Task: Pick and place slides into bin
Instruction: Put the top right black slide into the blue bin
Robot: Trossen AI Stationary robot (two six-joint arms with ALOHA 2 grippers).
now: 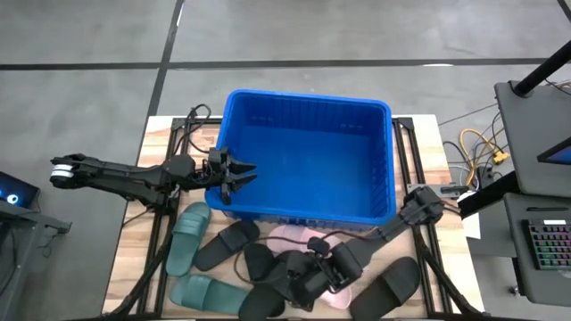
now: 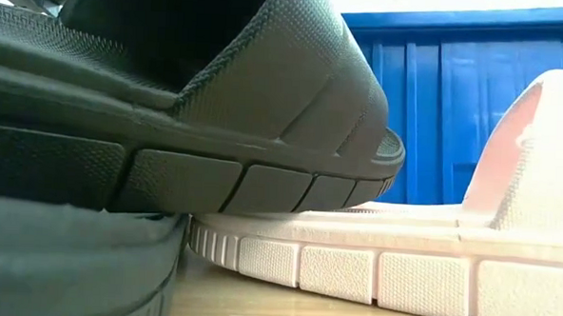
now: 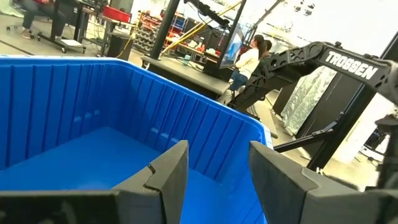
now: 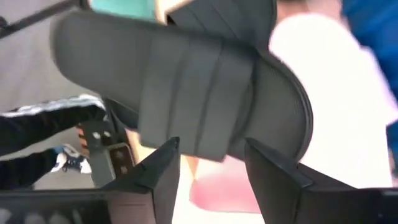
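The blue bin stands at the middle of the table, and what shows of its inside is bare. My left gripper is open and empty above the bin's left wall; it also shows in the left wrist view. Several slides lie in a heap on the table near the bin's near wall: two green, two pink and several black. My right gripper is open, well above this heap, with a black slide right in front of its fingers. My right gripper's open fingers stand at either side of the black slide's long side edge, coming at it steeply from above, from the table's right. I cannot tell whether they touch it. The slide lies on other slides.
In the low view a black slide lies tilted on another dark slide, with a pink slide flat on the table behind it. One black slide lies apart at the near right. Cables and equipment stand beyond the table's right edge.
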